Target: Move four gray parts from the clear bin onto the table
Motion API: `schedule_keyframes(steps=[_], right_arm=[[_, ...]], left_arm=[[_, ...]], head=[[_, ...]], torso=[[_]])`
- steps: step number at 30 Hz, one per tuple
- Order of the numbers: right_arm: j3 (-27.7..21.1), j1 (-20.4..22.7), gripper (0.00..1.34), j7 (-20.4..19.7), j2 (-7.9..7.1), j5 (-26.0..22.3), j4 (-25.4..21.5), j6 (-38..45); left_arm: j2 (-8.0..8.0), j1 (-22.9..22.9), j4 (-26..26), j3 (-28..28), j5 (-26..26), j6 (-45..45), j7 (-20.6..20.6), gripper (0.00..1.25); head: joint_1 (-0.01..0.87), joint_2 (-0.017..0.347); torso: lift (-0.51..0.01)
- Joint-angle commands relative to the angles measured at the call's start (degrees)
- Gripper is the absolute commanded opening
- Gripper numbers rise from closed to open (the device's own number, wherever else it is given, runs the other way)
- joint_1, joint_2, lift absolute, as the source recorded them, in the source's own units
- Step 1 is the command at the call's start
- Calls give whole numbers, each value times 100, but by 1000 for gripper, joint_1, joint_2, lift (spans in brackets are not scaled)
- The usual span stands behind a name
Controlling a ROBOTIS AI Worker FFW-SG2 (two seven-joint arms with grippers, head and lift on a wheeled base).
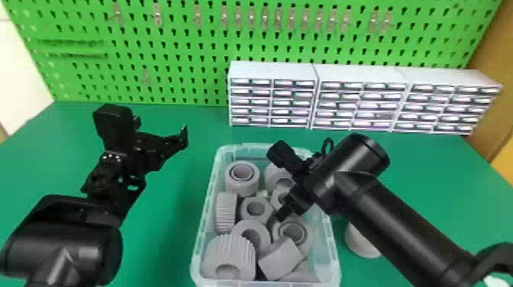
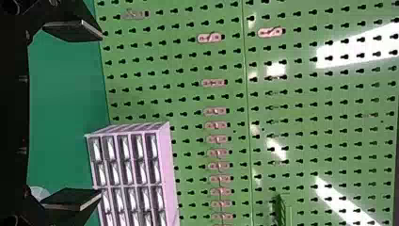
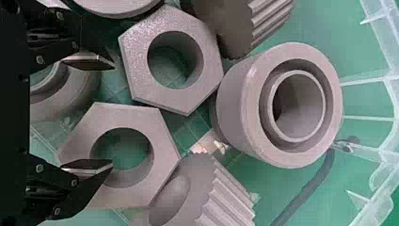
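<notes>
So, the gray parts (image 1: pixel 231 250) are piled in the bin (image 1: pixel 206 209), one (image 1: pixel 362 241) is seen beside it on the table (image 1: pixel 164 236); right gripper (image 1: pixel 285 211) is held over the pile, fingers spread, left gripper (image 1: pixel 162 130) is spread wide too.

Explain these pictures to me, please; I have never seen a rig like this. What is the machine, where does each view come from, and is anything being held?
It is a robot with two black arms. The head view looks down from its head; the other two come from cameras on its wrists, turned sideways.

On the green table stands a clear bin of gray parts: six-sided nuts, ridged gears and round rings. One more pale part, half hidden by the right arm, sits right of the bin. Behind are drawer cabinets and a green pegboard.

The right claw is open over the bin; the left claw is open, left of it. Neither holds anything.
</notes>
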Motion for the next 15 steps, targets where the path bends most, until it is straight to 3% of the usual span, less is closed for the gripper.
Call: schedule_keyframes(steps=[1, 15], right_arm=[[-8, 29, 822, 0, -1, 95, 61, -24], [-105, 12, 822, 0, -10, 245, 96, -68]], left_arm=[[0, 36, 0, 26, 11, 0, 0, 1135], [0, 53, 0, 43, 19, 0, 0, 1135]], head=[[678, 34], [678, 34]], torso=[[-50], [-50]])
